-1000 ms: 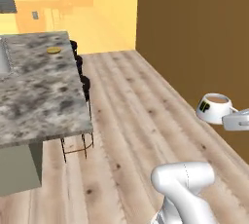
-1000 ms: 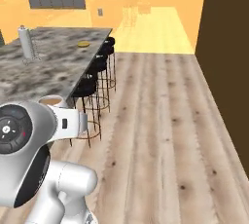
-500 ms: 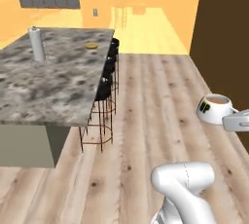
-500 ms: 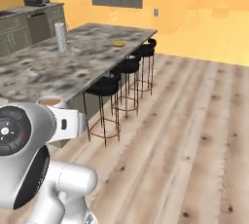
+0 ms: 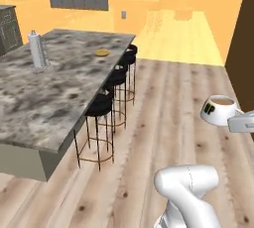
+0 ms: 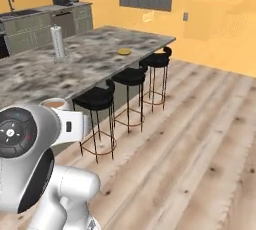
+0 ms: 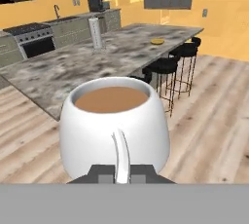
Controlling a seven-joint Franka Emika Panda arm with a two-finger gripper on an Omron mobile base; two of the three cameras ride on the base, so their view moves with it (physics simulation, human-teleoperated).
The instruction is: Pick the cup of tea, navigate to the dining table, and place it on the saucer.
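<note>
item: cup of tea (image 7: 115, 123), white, brown liquid level inside, black-and-yellow mark on its side in the left base view (image 5: 219, 110); rim peeks above the arm in the right base view (image 6: 54, 104)
held by: tool (image 7: 121, 172), pinching the cup's handle between its dark tips; cup sits upright, handle toward the camera
destination: saucer (image 5: 102, 52), small yellow dish on the counter (image 5: 54, 98), near the far end on the stool side; also seen in the right base view (image 6: 124, 51) and the hand view (image 7: 157, 42)
key relation: saucer lies ahead and to the left of the cup, well apart, across open wood floor (image 5: 163, 123) and the row of black stools (image 6: 131, 76); judged too far to reach without more driving
long axis: counter runs away from the base, long edge roughly along the line of travel; saucer toward its far end
arm pose: arm carried low and folded, tool out in front of the base, cup over the floor, not over the counter
other stock: upright paper towel roll (image 5: 36, 49) on the counter, well apart from the saucer
step judged: carry phase; placing not yet begun
risk judged: tea spilling if the cup tilts
</note>
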